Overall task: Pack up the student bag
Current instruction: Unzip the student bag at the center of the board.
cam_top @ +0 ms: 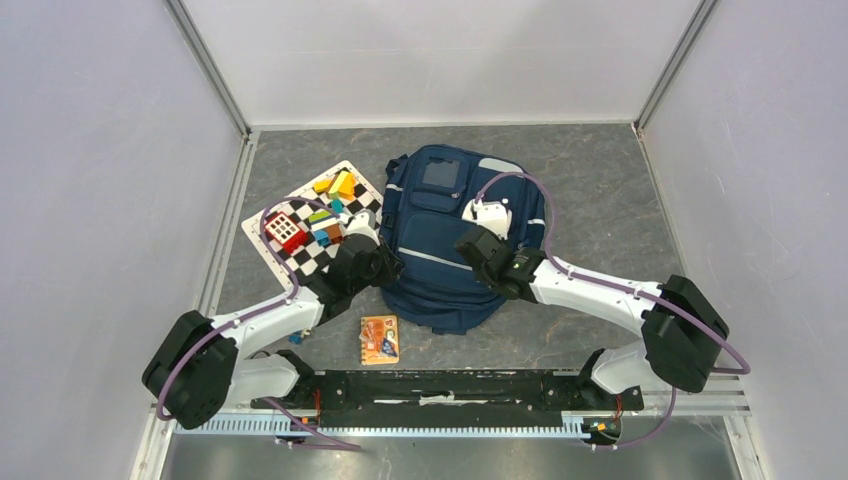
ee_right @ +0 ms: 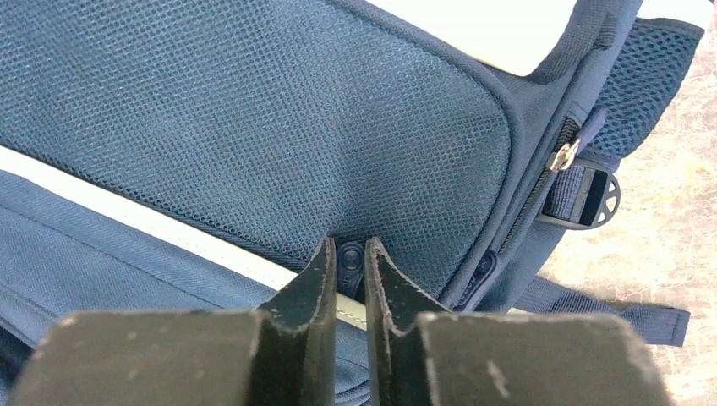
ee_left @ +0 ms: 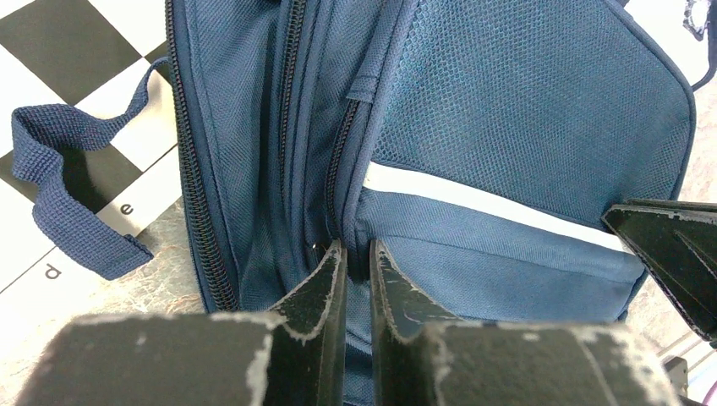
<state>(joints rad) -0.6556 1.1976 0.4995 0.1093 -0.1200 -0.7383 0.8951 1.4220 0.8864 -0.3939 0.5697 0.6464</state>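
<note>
Backpack (cam_top: 435, 290) sits nipped in left fingers (ee_left: 323, 292), right fingers (ee_right: 314, 283).

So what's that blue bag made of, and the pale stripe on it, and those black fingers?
The student bag looks like matte woven synthetic cloth, weave visible, with mesh panels. The stripe seems smooth pale-grey tape, perhaps reflective. The fingers of the left gripper look like hard black plastic, scuffed pale along edges.

Pale lilac-white walls (cam_top: 90, 150) enclose a grey marbled tabletop (cam_top: 600, 180), evenly lit, perhaps from overhead.
</note>
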